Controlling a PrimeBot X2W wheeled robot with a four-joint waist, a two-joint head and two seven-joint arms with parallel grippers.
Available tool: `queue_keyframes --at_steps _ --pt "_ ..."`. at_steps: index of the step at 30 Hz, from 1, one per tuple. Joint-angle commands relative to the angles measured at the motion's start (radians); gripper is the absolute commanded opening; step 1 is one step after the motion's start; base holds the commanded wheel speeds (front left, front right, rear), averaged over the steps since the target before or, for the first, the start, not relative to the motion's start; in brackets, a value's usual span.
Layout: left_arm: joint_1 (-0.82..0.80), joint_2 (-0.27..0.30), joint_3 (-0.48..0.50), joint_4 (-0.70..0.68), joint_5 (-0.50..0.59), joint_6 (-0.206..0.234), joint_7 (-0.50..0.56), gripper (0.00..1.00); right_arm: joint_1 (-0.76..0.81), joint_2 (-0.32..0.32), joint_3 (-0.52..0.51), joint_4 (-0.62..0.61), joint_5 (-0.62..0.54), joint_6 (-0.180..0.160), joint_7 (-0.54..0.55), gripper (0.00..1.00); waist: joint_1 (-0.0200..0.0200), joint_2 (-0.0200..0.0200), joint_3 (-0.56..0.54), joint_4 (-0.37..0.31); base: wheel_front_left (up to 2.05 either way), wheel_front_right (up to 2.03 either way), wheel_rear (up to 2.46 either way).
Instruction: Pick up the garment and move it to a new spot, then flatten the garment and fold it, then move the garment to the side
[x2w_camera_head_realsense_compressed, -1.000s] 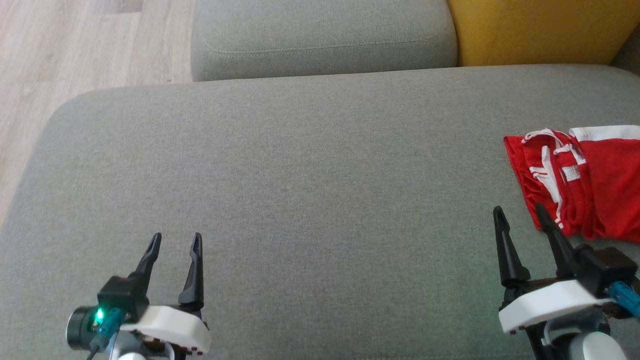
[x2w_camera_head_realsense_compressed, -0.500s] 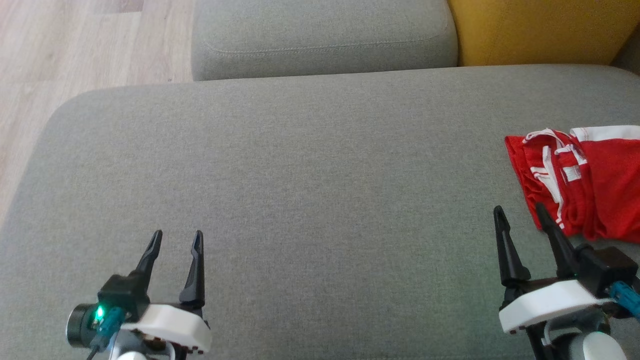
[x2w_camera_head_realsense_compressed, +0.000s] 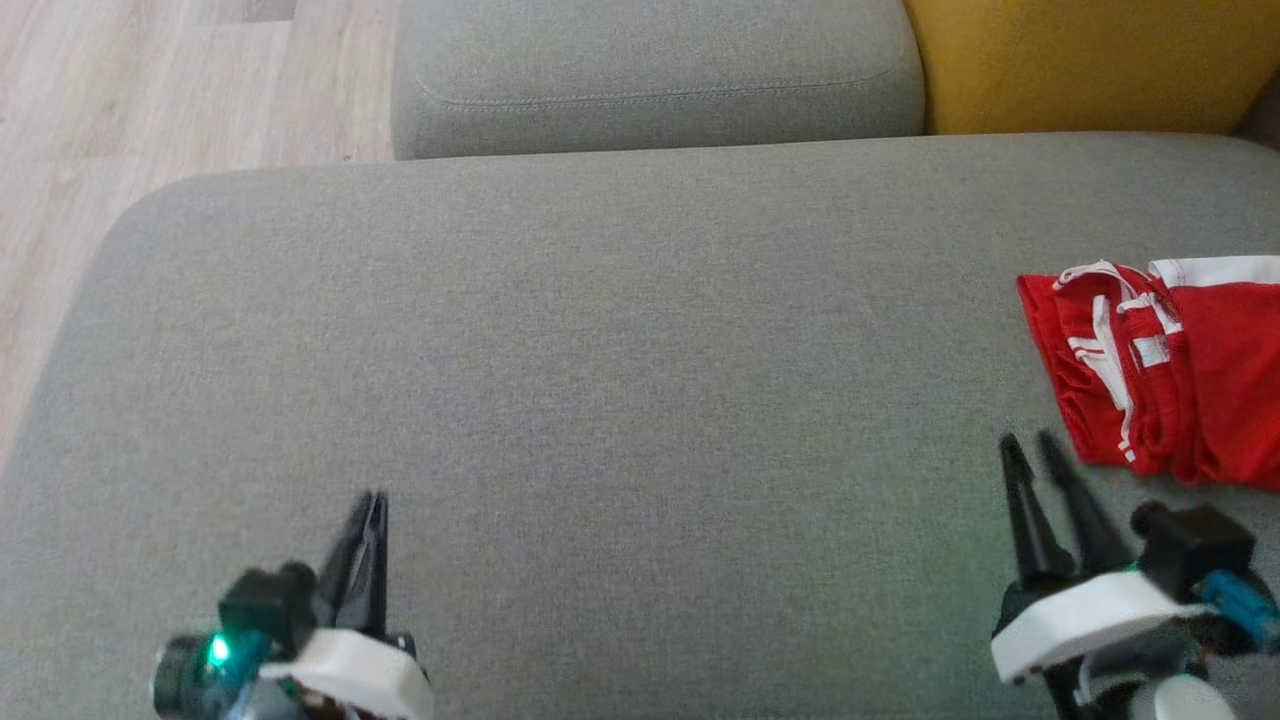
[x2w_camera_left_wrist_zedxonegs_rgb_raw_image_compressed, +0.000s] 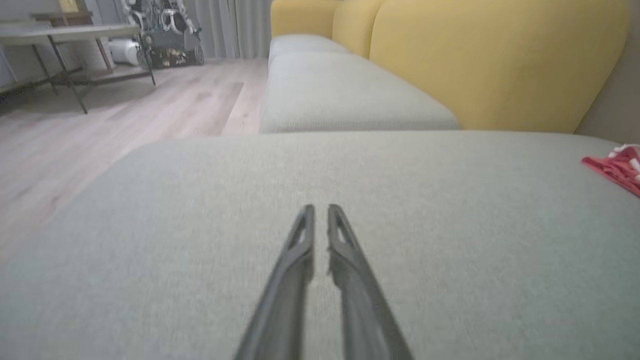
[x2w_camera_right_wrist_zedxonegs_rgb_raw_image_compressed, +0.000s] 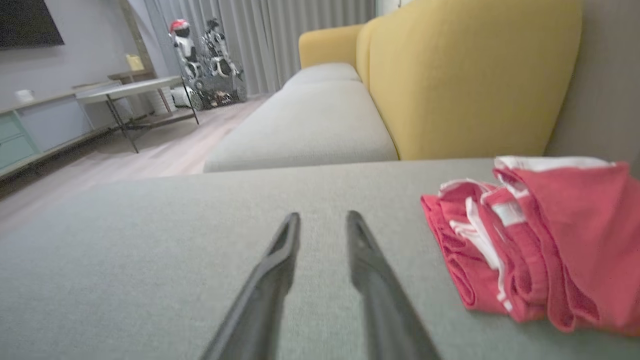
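Observation:
The garment (x2w_camera_head_realsense_compressed: 1190, 370) is red with white trim and lies folded in a bundle at the right edge of the grey seat cushion (x2w_camera_head_realsense_compressed: 620, 380). It also shows as the garment (x2w_camera_right_wrist_zedxonegs_rgb_raw_image_compressed: 540, 240) in the right wrist view and the garment (x2w_camera_left_wrist_zedxonegs_rgb_raw_image_compressed: 617, 167) far right in the left wrist view. My right gripper (x2w_camera_head_realsense_compressed: 1030, 443) hovers just left of and below it, apart from the cloth; its jaws stand partly open with nothing between them, as the right gripper (x2w_camera_right_wrist_zedxonegs_rgb_raw_image_compressed: 322, 216) confirms. My left gripper (x2w_camera_head_realsense_compressed: 372, 497) sits at the lower left, shut and empty, with the left gripper (x2w_camera_left_wrist_zedxonegs_rgb_raw_image_compressed: 320, 207) fingers nearly touching.
A second grey cushion (x2w_camera_head_realsense_compressed: 650, 70) lies beyond the seat, with a yellow backrest (x2w_camera_head_realsense_compressed: 1090, 60) at the top right. Wooden floor (x2w_camera_head_realsense_compressed: 150, 90) runs along the left. A table (x2w_camera_right_wrist_zedxonegs_rgb_raw_image_compressed: 130, 90) and another robot (x2w_camera_right_wrist_zedxonegs_rgb_raw_image_compressed: 200, 55) stand far off in the room.
Both grippers' fingers have drawn together, the left almost fully and the right about halfway. Both grippers sit slightly lower in the head view, which has itself shifted a little.

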Motion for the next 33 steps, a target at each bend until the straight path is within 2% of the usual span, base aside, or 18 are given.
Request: queue_keyframes --at_steps 1,33 --pt "-0.001 0.0 0.0 -0.001 -0.001 0.0 0.0 0.0 0.0 0.0 0.0 -0.001 0.001 0.0 0.0 0.0 0.0 -0.0001 0.0 0.0 0.0 0.0 0.0" --pt "-0.044 -0.025 0.084 0.03 -0.358 -0.063 0.07 0.0 -0.051 -0.019 -0.004 0.064 0.392 0.0 0.002 0.0 0.0 -0.0001 0.002 -0.005 0.0 0.0 0.0"
